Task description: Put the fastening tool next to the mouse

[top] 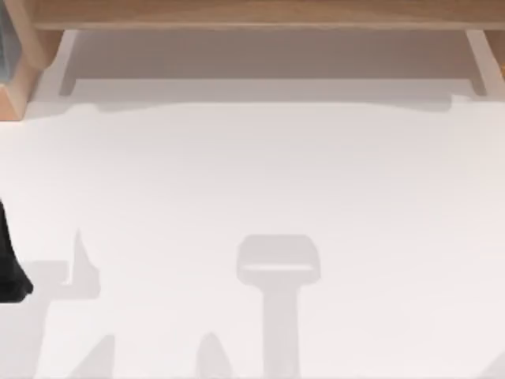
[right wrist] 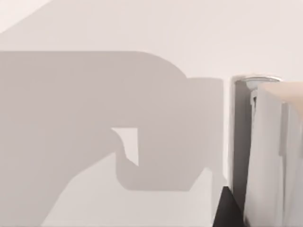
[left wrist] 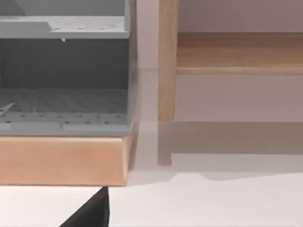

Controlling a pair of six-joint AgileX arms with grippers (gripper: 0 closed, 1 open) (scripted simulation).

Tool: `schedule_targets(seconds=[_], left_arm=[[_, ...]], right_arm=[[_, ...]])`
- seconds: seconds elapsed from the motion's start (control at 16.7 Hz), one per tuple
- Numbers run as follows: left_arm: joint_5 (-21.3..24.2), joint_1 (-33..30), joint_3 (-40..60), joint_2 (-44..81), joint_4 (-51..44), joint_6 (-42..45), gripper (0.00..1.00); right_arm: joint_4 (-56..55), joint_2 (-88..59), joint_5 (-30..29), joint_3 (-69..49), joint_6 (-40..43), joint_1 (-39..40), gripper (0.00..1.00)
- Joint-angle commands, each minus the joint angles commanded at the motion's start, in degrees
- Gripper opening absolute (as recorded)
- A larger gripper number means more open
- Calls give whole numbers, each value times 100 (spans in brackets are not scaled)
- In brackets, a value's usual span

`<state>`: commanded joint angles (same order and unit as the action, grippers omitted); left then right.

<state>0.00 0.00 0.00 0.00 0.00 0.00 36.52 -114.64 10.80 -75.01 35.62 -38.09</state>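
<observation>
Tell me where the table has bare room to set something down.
The white table is bare between the wooden shelf at the back and the near edge. Crowded: the left edge, where a dark arm part reaches in beside the wooden rack.

My table (top: 260, 174) is lit bright and even, almost washed out, with soft grey shadows of my arms lying on its near part and a darker band of shade just under the wooden shelf (top: 260, 12). From my right wrist, 1 broad grey shadow spreads over the white surface. Edges look slightly soft in all 3 views.
</observation>
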Motion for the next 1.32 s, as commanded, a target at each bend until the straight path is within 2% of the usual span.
schedule_targets(seconds=[0.3,1.08,1.32], left_arm=[[0,0,0,0,0,0,100],[0,0,0,0,0,0,100],[0,0,0,0,0,0,100]], right_arm=[[6,-23,2,22,-1,0,0],[6,-23,2,22,-1,0,98],[6,-23,2,22,-1,0,100]])
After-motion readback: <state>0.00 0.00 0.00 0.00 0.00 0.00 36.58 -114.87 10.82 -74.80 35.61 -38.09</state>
